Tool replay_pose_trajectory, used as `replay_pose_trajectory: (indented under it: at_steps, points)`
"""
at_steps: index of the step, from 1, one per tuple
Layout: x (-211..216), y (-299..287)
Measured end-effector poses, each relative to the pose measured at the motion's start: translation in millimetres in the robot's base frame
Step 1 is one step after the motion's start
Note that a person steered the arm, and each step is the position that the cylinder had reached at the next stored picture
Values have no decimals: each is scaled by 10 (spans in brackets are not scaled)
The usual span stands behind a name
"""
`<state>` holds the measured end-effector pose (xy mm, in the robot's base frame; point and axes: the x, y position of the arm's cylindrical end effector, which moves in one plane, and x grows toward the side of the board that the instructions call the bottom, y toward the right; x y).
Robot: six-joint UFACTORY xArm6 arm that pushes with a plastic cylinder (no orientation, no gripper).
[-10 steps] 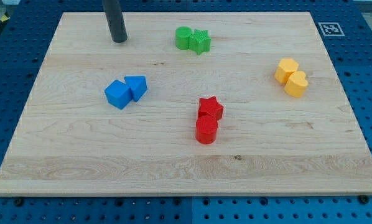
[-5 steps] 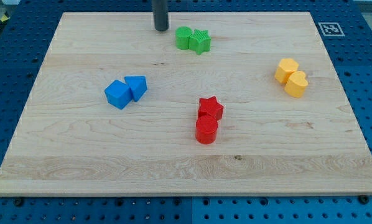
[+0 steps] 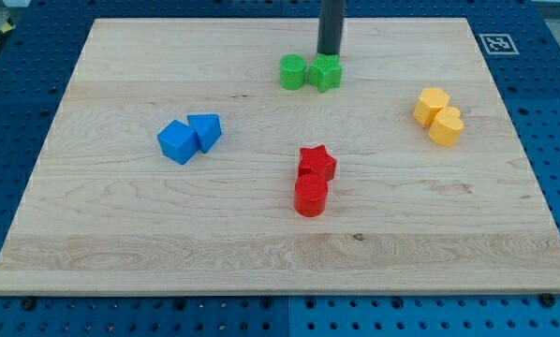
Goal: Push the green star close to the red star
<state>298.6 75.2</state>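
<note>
Pushing step under way, by the look of it: my tip (image 3: 329, 54) set at the far side of the ridged green star block (image 3: 325, 72), touching or nearly so, near the top edge of the pale wooden surface (image 3: 121, 243). Green round block (image 3: 292, 71) just beside, on the left. Next: drive toward the bottom edge, to the red star block (image 3: 316, 162) mid-surface. Rod upright. No fingers, nothing held.

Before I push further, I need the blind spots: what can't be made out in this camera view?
- Camera view: my tip is at the top edge of the green star block; actual contact cannot be told.
- The rod's upper part is cut off by the view's top edge.
- The red star block is partly covered by the red cylinder block in front.
</note>
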Motion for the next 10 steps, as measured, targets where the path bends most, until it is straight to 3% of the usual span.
replay_pose_trajectory:
  at_steps: [4, 7, 9, 10]
  points:
    - [529, -436]
    - [1372, -405]
    - [1003, -506]
    - [656, -1059]
